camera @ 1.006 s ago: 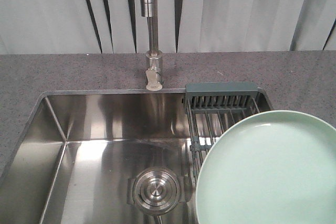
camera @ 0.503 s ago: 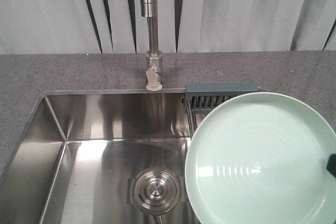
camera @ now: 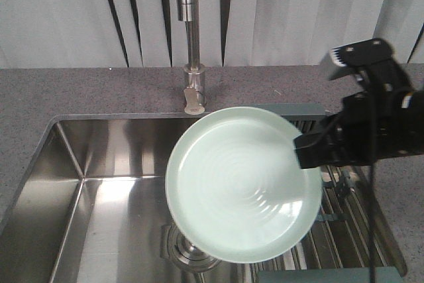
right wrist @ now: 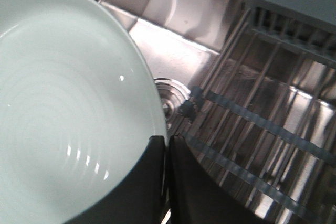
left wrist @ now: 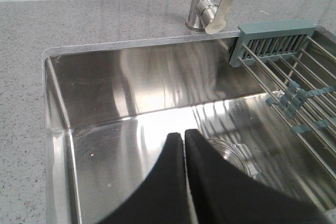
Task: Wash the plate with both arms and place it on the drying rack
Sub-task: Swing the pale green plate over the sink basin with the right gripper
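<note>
Behind the sink hangs a pale curtain (camera: pixel 66 11) with dark folds. Below it runs a grey speckled counter (camera: pixel 99 91). A tall steel tap (camera: pixel 192 44) stands on the counter at the back edge of the sink, near the middle.

The sink (camera: pixel 112 164) is a big shiny steel box set down into the counter. At its bottom is a round steel drain (right wrist: pixel 170 98). Across the right side of the sink lies the drying rack (left wrist: pixel 294 93). It is made of long steel rods, with grey-green clips across them. Its grey-green slotted end piece (left wrist: pixel 273 40) sits at the back edge of the sink, just to the right of the tap.

The plate (camera: pixel 242 190) is round and pale green. It is up in the air over the sink, with its hollow side facing up. Faint rings of light shine on it. From the front it hides most of the drain and the left part of the rack. It is not on the rack.

The right arm (camera: pixel 377 124) is black and comes in from the right, over the rack. The right gripper (camera: pixel 308 150) pinches the right edge of the plate and holds it up.

The left gripper (left wrist: pixel 184 137) hangs over the sink. Its two black fingers are pressed together with only a thin line between them, and nothing is in them.
</note>
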`<state>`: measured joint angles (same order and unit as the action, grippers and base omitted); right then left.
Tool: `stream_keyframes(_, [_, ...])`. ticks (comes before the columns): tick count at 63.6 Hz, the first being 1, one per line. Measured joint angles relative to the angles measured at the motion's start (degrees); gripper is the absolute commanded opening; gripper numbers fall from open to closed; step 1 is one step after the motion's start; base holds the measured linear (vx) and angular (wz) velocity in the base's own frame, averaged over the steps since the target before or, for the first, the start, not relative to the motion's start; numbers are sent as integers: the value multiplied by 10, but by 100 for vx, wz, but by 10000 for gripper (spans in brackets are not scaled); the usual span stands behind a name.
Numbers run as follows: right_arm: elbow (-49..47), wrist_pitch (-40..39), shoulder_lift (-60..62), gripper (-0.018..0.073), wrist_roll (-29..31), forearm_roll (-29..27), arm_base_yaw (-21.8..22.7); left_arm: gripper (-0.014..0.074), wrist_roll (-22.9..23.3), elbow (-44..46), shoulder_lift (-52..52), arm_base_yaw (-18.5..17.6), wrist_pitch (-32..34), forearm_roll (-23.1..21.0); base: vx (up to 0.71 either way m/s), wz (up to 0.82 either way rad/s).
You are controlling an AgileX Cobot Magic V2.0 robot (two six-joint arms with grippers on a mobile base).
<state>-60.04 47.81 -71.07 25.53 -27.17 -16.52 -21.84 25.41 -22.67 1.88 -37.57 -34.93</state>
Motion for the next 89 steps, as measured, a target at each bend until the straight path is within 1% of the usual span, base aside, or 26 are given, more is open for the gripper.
stream_keyframes(3, [-11, -11, -28, -1, -7, 4, -31, -6, 0, 0, 0, 0, 0, 0, 0, 0])
stream_keyframes(7, [-24, -34, -71, -1, -32, 18, -70, -6, 0, 0, 0, 0, 0, 0, 0, 0])
stream_keyframes(13, [-47, -68, -120, -1, -88, 46, -117, -6, 0, 0, 0, 0, 0, 0, 0, 0])
stream_keyframes(20, [-81, -93, -168, -1, -151, 77, -140, -6, 0, 0, 0, 0, 0, 0, 0, 0])
stream_keyframes(24, [-105, -104, -195, -1, -180, 87, -141, -6, 0, 0, 0, 0, 0, 0, 0, 0])
stream_keyframes(28, [-129, -113, -220, -1, -206, 92, -131, -6, 0, 0, 0, 0, 0, 0, 0, 0])
stream_keyframes(35, [-160, -107, -251, -1, -221, 98, -99, -6, 0, 0, 0, 0, 0, 0, 0, 0])
stream_keyframes(40, [-168, -73, -257, -1, -221, 111, -68, -6, 0, 0, 0, 0, 0, 0, 0, 0])
stream_keyframes(47, [-169, 2, -247, -1, -218, 144, -42, -6, 0, 0, 0, 0, 0, 0, 0, 0])
stream_keyframes(53, [-169, 67, -228, -1, -210, 159, -44, -6, 0, 0, 0, 0, 0, 0, 0, 0])
stream_keyframes(56, [-169, 88, -216, -1, -208, 159, -56, -6, 0, 0, 0, 0, 0, 0, 0, 0])
stream_keyframes(60, [-169, 93, -203, -1, -209, 155, -79, -6, 0, 0, 0, 0, 0, 0, 0, 0])
stream_keyframes(64, [-171, 88, -200, -1, -221, 149, -119, -6, 0, 0, 0, 0, 0, 0, 0, 0])
stream_keyframes(70, [-172, 46, -213, -1, -242, 142, -166, -6, 0, 0, 0, 0, 0, 0, 0, 0])
stream_keyframes(74, [-172, 4, -228, -1, -261, 138, -181, -6, 0, 0, 0, 0, 0, 0, 0, 0])
stream_keyframes(78, [-172, -36, -247, -1, -279, 139, -180, -6, 0, 0, 0, 0, 0, 0, 0, 0])
stream_keyframes(81, [-172, -62, -260, -1, -291, 139, -170, -6, 0, 0, 0, 0, 0, 0, 0, 0])
stream_keyframes(84, [-172, -76, -270, -1, -295, 140, -154, -6, 0, 0, 0, 0, 0, 0, 0, 0])
stream_keyframes(89, [-172, -77, -275, -1, -296, 144, -121, -6, 0, 0, 0, 0, 0, 0, 0, 0])
